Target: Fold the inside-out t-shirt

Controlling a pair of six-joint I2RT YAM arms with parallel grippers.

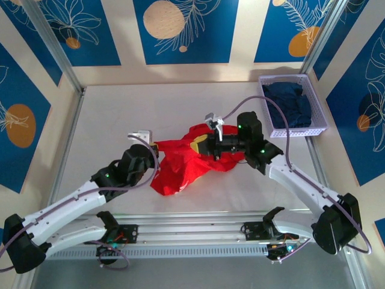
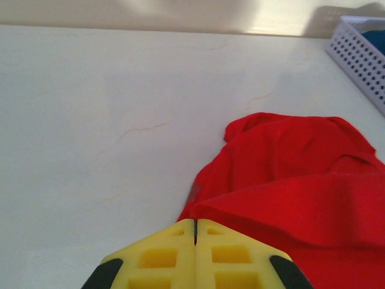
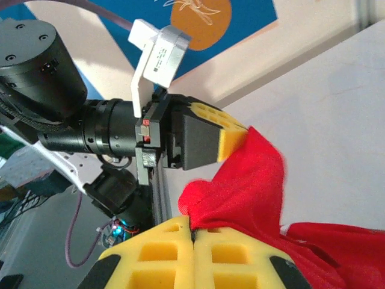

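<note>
From above, the t-shirt (image 1: pixel 180 167) lies as a crumpled red heap in the middle of the table (image 1: pixel 108 114), between my two arms. My left gripper (image 1: pixel 155 146) pinches its left edge and my right gripper (image 1: pixel 201 143) pinches the upper part. The basket (image 1: pixel 313 129) with a navy garment (image 1: pixel 289 102) stands well apart at the right. I judge the task is at an early stage: no flat spreading and no fold is visible, so the smoothing and all the folds are left to do. In the left wrist view, my left fingers (image 2: pixel 174 247) are pressed together and the red cloth (image 2: pixel 301 180) starts right at their tips, so I think they clamp it. In the right wrist view, my right gripper (image 3: pixel 192 232) is closed on a bunched corner of the shirt (image 3: pixel 240 192), and the left gripper (image 3: pixel 231 141) bites the cloth just beyond it. I can read no brand, label or lettering in any view; some small white marks at the lower left of the cloth are too small to tell.
</note>
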